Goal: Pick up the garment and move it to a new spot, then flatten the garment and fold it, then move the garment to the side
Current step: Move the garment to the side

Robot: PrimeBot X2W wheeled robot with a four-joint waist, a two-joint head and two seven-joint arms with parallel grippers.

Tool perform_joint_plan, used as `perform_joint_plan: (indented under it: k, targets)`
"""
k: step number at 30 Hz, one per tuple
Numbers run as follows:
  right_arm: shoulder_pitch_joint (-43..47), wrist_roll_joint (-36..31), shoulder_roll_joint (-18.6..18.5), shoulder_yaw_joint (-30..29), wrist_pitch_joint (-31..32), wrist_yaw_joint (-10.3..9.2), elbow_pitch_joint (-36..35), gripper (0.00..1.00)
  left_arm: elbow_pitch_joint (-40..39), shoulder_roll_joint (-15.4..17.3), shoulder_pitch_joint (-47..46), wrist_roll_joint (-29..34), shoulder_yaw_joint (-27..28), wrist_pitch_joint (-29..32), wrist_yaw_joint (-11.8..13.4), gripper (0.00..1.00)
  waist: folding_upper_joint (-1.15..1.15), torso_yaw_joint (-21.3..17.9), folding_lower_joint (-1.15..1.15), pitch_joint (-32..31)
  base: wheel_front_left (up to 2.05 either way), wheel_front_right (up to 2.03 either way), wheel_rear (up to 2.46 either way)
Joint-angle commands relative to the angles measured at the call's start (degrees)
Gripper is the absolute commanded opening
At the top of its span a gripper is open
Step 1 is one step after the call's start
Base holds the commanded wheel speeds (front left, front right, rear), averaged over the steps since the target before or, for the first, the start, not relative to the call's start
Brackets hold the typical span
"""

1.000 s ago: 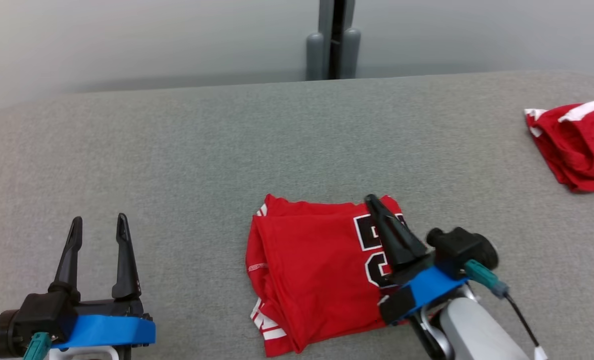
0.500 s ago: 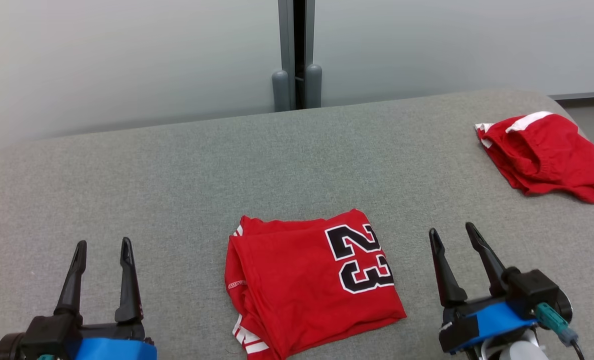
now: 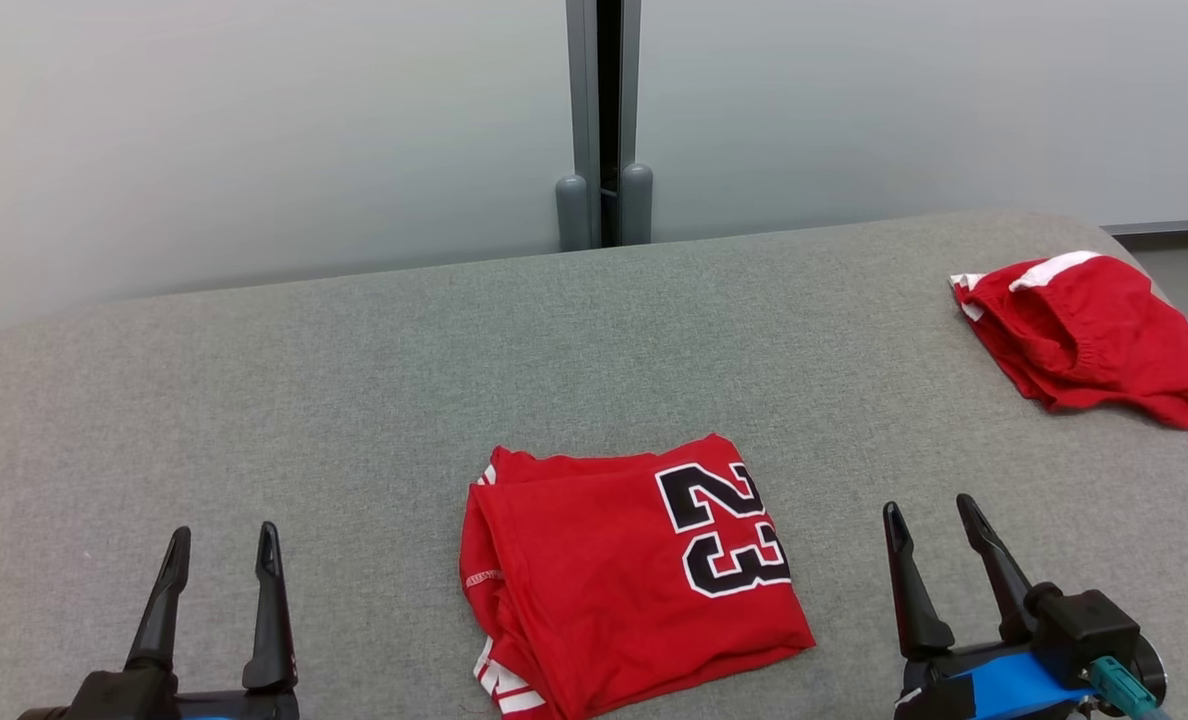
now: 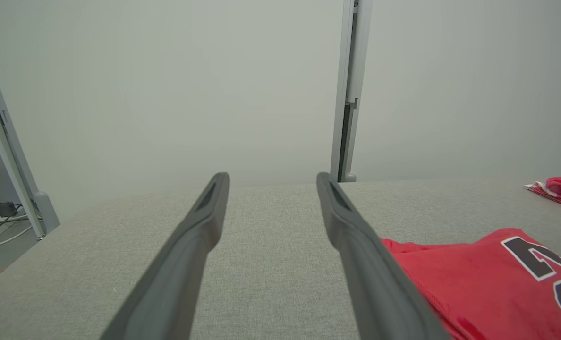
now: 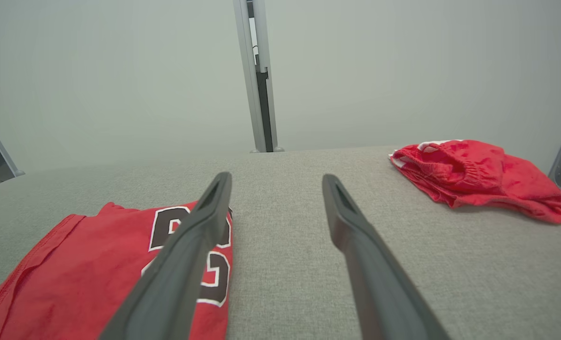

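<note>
The folded red number-23 jersey (image 3: 634, 580) is lying on the grey bench (image 3: 354, 380) at 6 o'clock. The left gripper (image 3: 224, 540) at 8 o'clock and the right gripper (image 3: 929, 505) at 4 o'clock are flanking it — both spread wide, holding nothing. Red shorts (image 3: 1089, 335) are sitting at 2 o'clock.

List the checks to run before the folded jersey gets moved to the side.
1. The jersey lies folded on the table: ok.
2. The left gripper is open and empty: ok.
3. The right gripper is open, apart from the jersey: ok.
4. The red shorts lie at the far right, apart from the jersey: ok.
5. The fold's lower layers are aligned: cannot tell.
</note>
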Motion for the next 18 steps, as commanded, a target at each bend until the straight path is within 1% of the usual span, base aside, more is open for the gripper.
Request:
perform_joint_plan:
  k: [1,6,11,16,18]
  targets:
    - [0.82,-0.27,0.29,-0.12,0.02,-0.03,-0.23,1.0,0.08,0.2,0.65,-0.15,-0.04,-0.19,0.17,1.0,0.0,0.02,0.0,-0.07,0.0,0.0,0.0]
    - [0.48,-0.81,0.48,-0.2,0.02,-0.03,0.39,1.0,0.33,0.2,0.38,-0.11,-0.01,-0.19,0.2,1.0,0.0,0.12,0.0,-0.02,0.0,0.0,0.0]
    - [-2.6,-2.02,0.1,1.19,0.02,-0.03,0.43,1.0,0.41,0.2,-0.38,0.05,0.1,-0.19,0.25,1.0,0.0,0.18,0.0,0.53,0.0,0.0,0.0]
    - [-8.13,-2.5,-0.27,4.47,1.19,-0.03,2.05,1.0,0.14,0.2,-1.83,0.35,-0.28,-0.19,0.22,1.0,0.0,0.76,0.0,2.09,0.0,0.0,0.0]
    - [-10.42,-1.99,-0.56,6.25,2.45,-0.03,3.62,1.0,0.33,0.2,-2.71,0.47,-0.33,-0.19,-0.2,1.0,0.0,1.3,0.0,3.04,0.0,0.0,0.0]
